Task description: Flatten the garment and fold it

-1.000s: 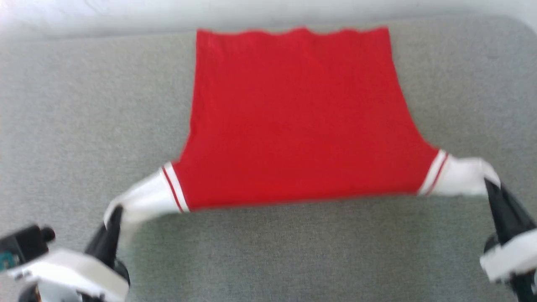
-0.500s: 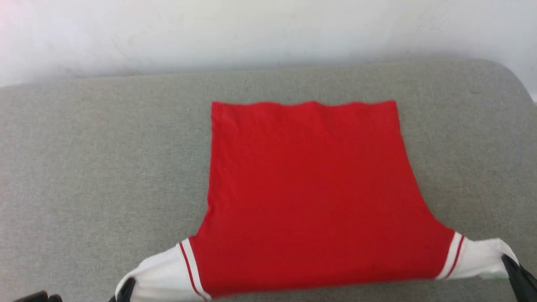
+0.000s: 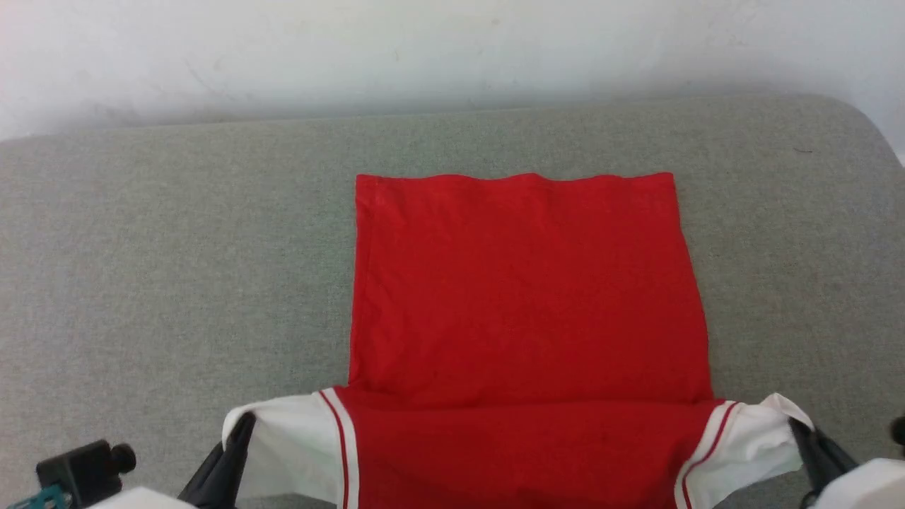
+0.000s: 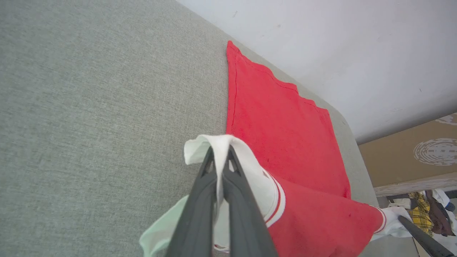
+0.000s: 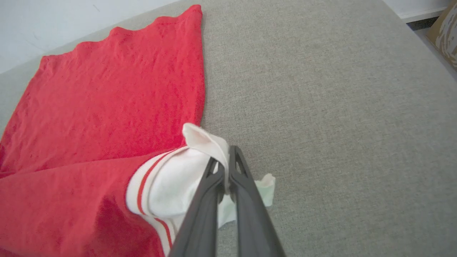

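The garment [image 3: 523,297], a red T-shirt with white short sleeves and red-and-white stripe trim, lies plain side up on a grey cushioned surface [image 3: 177,268]; its lettering is hidden. Its hem is at the far side, and the near shoulder part is lifted and bent over the body. My left gripper [image 3: 244,428] [image 4: 220,151] is shut on the white left sleeve [image 3: 283,445]. My right gripper [image 3: 795,428] [image 5: 225,160] is shut on the white right sleeve [image 3: 753,438]. The sleeves are held up off the surface, with the red cloth [image 5: 89,107] spread flat beyond them.
A pale wall [image 3: 452,49] runs behind the grey surface, whose rounded corner [image 3: 862,120] is at the far right. In the left wrist view a brown cardboard box [image 4: 410,157] and a pile of clothes [image 4: 428,207] lie beyond the surface's end.
Both grippers have carried the sleeves forward over the garment, so the shoulder part now folds above the body. The head camera tilted up, showing more wall.
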